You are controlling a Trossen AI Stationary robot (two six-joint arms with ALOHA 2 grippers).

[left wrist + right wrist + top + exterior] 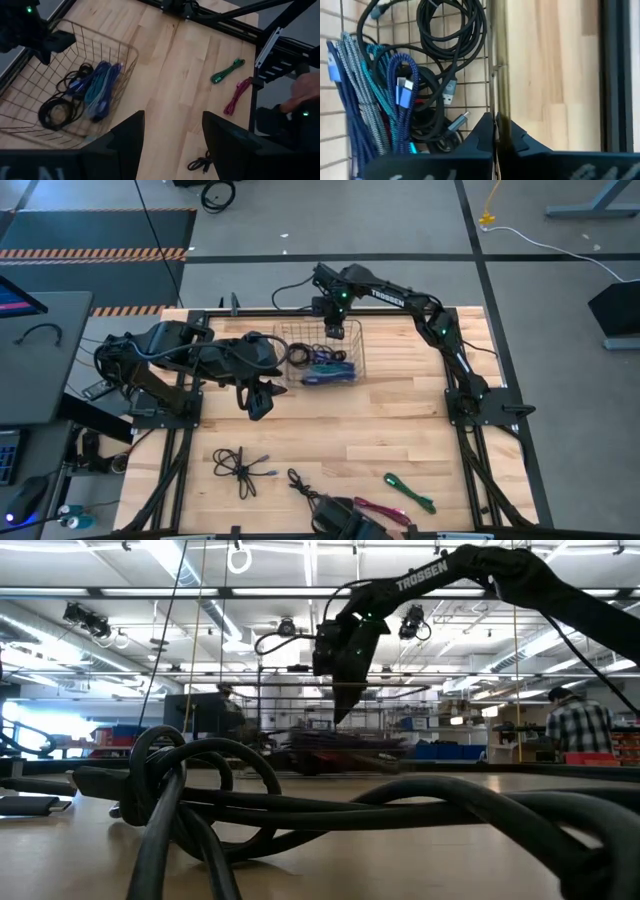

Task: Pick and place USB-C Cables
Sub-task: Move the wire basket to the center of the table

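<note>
- high view, upper centre of frame: right gripper (334,330) hangs over the far rim of the wire basket (352,340); its fingers are closed on the rim wire, as the right wrist view confirms.
- left gripper (258,402) waits just left of the basket, centre-left of frame, fingers spread and empty.
- usb-c cables: a black coil (300,353) and a blue-teal bundle (330,370) lie inside the basket. loose ones remain on the table along the bottom of frame: a black tangle (240,467) lower left, another black one (300,481) lower centre, a magenta bundle (377,508) and a green bundle (410,492) lower right.
- judgement: the step in hand is moving the basket by its rim with the right gripper.
- to do it well: let go and lift clear of the basket rim before swinging away; for the next loose cable, spread the fingers ahead of the descent, come straight down on the middle of a bundle so the whole coil lifts.
- risk: loose loops of the black tangle may drag a neighbouring cable.
</note>
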